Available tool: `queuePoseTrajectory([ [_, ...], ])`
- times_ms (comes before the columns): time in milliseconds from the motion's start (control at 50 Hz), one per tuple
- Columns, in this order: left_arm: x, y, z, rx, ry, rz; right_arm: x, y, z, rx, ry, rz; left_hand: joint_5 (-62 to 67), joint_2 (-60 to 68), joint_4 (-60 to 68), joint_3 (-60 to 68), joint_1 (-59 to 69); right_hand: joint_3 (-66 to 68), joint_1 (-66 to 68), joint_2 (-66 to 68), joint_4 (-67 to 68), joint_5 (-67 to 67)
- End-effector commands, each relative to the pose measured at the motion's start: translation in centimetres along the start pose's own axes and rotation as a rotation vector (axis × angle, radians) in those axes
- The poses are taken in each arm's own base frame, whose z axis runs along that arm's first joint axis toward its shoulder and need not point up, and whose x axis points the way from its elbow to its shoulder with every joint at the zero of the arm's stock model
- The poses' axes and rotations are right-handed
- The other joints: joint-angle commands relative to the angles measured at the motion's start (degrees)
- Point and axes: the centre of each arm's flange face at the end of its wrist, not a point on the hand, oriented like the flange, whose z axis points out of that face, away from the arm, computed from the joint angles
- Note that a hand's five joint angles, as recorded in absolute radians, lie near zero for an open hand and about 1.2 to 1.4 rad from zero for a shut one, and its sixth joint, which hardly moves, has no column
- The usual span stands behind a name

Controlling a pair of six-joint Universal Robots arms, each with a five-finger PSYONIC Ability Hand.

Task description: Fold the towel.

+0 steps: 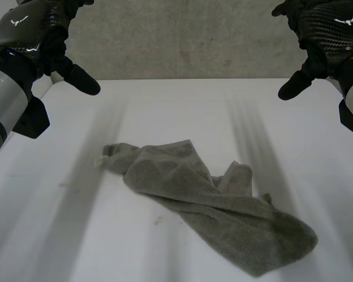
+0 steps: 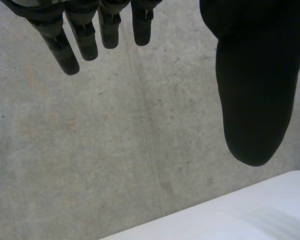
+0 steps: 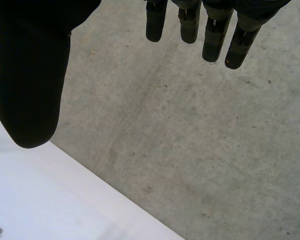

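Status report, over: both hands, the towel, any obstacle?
Left hand open, holding nothing. Right hand open, holding nothing. Towel crumpled on the table, untouched. No obstacle seen.

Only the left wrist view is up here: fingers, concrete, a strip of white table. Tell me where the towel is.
Observer: The grey towel lies crumpled in a slanted heap on the white table, between the two arms and nearer the robot than either hand.
Operator: Report the right hand.
Observer: The right hand is open, with its fingers straight and holding nothing, up by the table's far edge.
Operator: Say how my left hand sits relative to that towel.
Observer: The left hand is up at the far left, well apart from the towel. Neither hand touches it.
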Motion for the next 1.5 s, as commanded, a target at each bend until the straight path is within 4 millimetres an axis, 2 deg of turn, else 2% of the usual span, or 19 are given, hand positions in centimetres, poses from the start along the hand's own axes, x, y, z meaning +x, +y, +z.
queuePoseTrajectory([
  [20, 0.0, 0.2, 0.1, 0.000, 0.002, 0.001, -0.8, 0.1, -0.2, -0.004, -0.027, 0.001, -0.31, 1.97, 1.81, 1.89, 2.00, 0.40, -0.35, 0.35, -0.03, -2.03],
  [220, 0.7, 1.5, 0.3, -0.050, 0.063, 0.000, -1.0, 1.8, 0.2, -0.083, -0.029, -0.108, 0.19, 2.48, 2.32, 2.39, 2.50, 0.40, -0.35, 0.35, -0.03, -2.03],
  [380, 1.6, 7.9, 1.7, -0.254, 0.188, -0.003, -1.6, 6.6, -2.2, -0.368, -0.100, -0.105, 1.54, 3.82, 3.66, 3.74, 3.85, 0.40, -0.35, 0.35, -0.03, -2.03],
  [600, 4.2, 20.4, 0.7, -0.568, 0.375, 0.262, -4.3, 14.5, -5.7, -0.554, -0.231, 0.023, 1.88, 4.16, 4.00, 4.08, 4.19, 13.95, 13.19, 13.90, 13.52, 11.51],
  [720, 4.2, 24.1, 0.5, -0.629, 0.394, 0.302, -5.5, 18.3, -6.0, -0.619, -0.259, 0.088, 11.91, 14.19, 14.03, 14.11, 14.22, 24.21, 23.45, 24.16, 23.78, 21.77],
  [780, 4.2, 24.2, 0.7, -0.615, 0.391, 0.301, -5.9, 19.7, -5.8, -0.639, -0.265, 0.089, 19.71, 21.99, 21.83, 21.91, 22.01, 42.09, 41.33, 42.04, 41.66, 39.65],
  [820, 4.3, 23.9, 1.5, -0.556, 0.381, 0.302, -5.9, 20.1, -5.5, -0.632, -0.264, 0.089, 47.64, 49.92, 49.76, 49.84, 49.95, 54.99, 54.23, 54.94, 54.56, 52.55],
  [840, 4.3, 23.9, 1.5, -0.556, 0.381, 0.302, -5.9, 20.3, -4.9, -0.608, -0.261, 0.080, 47.80, 50.08, 49.92, 50.00, 50.11, 69.14, 68.38, 69.09, 68.71, 66.71],
  [880, 4.4, 22.4, 2.9, -0.448, 0.350, 0.313, -5.8, 20.2, -4.1, -0.565, -0.252, 0.070, 68.23, 70.51, 70.35, 70.42, 70.53, 70.40, 69.64, 70.35, 69.97, 67.97],
  [920, 4.5, 21.2, 3.7, -0.382, 0.324, 0.319, -5.7, 19.8, -3.0, -0.510, -0.241, 0.064, 68.30, 70.58, 70.42, 70.50, 70.61, 70.40, 69.65, 70.35, 69.97, 67.97],
  [1060, 4.5, 14.6, 7.6, -0.072, 0.191, 0.322, -4.0, 12.2, 3.8, -0.046, -0.142, 0.025, 68.30, 70.58, 70.42, 70.50, 70.61, 70.40, 69.65, 70.35, 69.97, 67.97],
  [1140, 3.6, 7.6, 9.0, 0.190, 0.035, 0.244, -3.3, 8.1, 5.0, 0.196, -0.088, -0.001, 68.30, 70.58, 70.42, 70.50, 70.61, 70.40, 69.65, 70.35, 69.97, 67.97],
  [1200, 3.4, 5.2, 8.2, 0.268, -0.010, 0.156, -3.5, 4.7, 4.9, 0.378, -0.071, -0.007, 68.30, 70.58, 70.42, 70.50, 70.61, 70.40, 69.65, 70.35, 69.97, 67.97],
  [1260, 3.4, 5.3, 7.4, 0.251, -0.011, 0.134, -5.1, 4.4, 3.7, 0.360, -0.127, 0.003, 68.30, 70.58, 70.42, 70.50, 70.61, 70.40, 69.65, 70.35, 69.97, 67.97],
  [1300, 3.0, 7.9, 4.6, 0.112, -0.001, 0.141, -5.9, 5.2, 3.0, 0.285, -0.164, 0.008, 68.30, 70.58, 70.42, 70.50, 70.61, 70.40, 69.65, 70.35, 69.97, 67.97],
  [1320, 3.0, 8.0, 4.6, 0.112, -0.001, 0.142, -6.6, 6.5, 2.3, 0.175, -0.209, 0.005, 68.30, 70.58, 70.42, 70.50, 70.61, 70.40, 69.65, 70.35, 69.97, 67.97],
  [1360, 2.1, 10.8, 0.8, -0.055, -0.001, 0.175, -7.4, 8.6, 1.3, 0.025, -0.266, -0.009, 68.30, 70.58, 70.42, 70.50, 70.61, 70.40, 69.65, 70.35, 69.97, 67.97],
  [1400, 1.6, 12.7, -1.1, -0.146, 0.000, 0.190, -8.7, 12.8, -0.9, -0.291, -0.397, -0.070, 68.30, 70.58, 70.42, 70.50, 70.61, 70.40, 69.65, 70.35, 69.97, 67.97],
  [1500, 0.6, 17.1, -5.7, -0.383, 0.006, 0.234, -10.0, 16.0, -4.6, -0.625, -0.578, -0.136, 68.30, 70.58, 70.42, 70.50, 70.61, 70.40, 69.65, 70.35, 69.97, 67.97],
])
